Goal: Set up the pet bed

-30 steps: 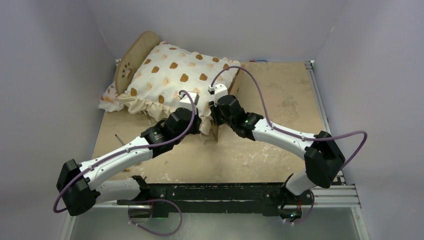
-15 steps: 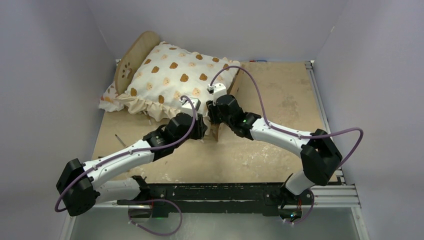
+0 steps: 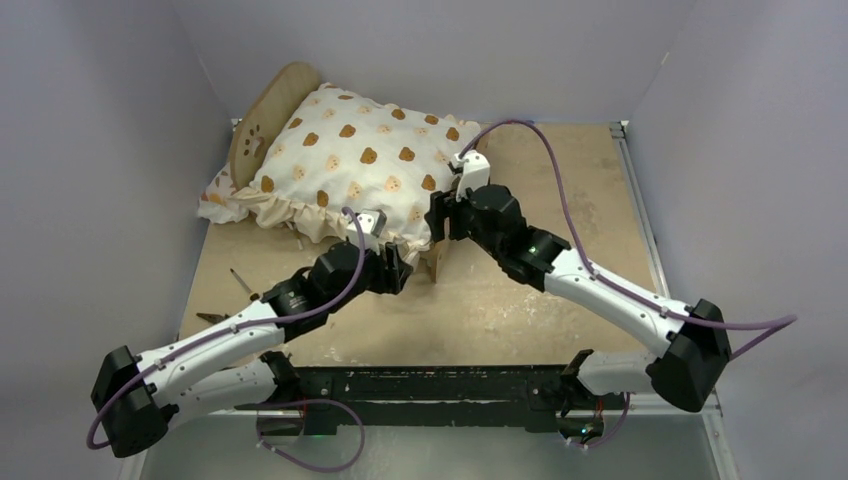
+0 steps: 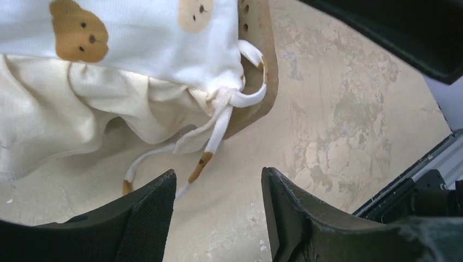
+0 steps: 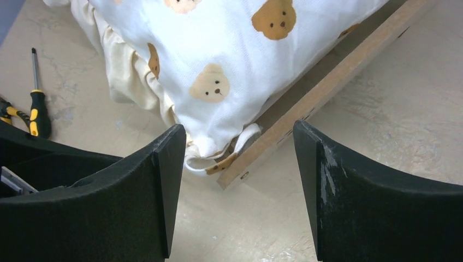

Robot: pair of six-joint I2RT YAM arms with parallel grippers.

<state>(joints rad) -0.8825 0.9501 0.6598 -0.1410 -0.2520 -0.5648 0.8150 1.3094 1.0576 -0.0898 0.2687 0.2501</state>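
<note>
Two grippers sit at the near corner of the pet bed (image 3: 266,112), both with jaws apart and nothing between them. The left gripper (image 3: 398,268) is well above the table (image 3: 560,200), just short of the bed's near end. The right gripper (image 3: 437,215) is just beside the same corner on its right.

The bed stands at the far left of the table, its rounded headboard with the paw cutout towards the left wall. A large bear-print cushion (image 3: 350,160) fills the frame and hides nearly all of it. The cushion's cream ruffle spills over the near side. A small floral pillow (image 3: 222,200) pokes out from under the cushion beside the headboard. A screwdriver (image 3: 240,279) lies on the table well to the left of the bed's near corner, close to the left arm.

From above, the bed's corner is mostly hidden by the two wrists. The left wrist camera shows it plainly: white tie strings (image 4: 224,109) with brown tips are knotted at the cushion's corner, against the rounded wooden end piece, and their loose ends trail on the table ahead of the open fingers (image 4: 147,213). The right wrist camera shows the long side rail (image 5: 327,76) running along under the cushion's edge. It also shows the screwdriver's black-and-yellow handle, with a second tool (image 5: 12,112) beside it, partly cut off by the finger.
</note>
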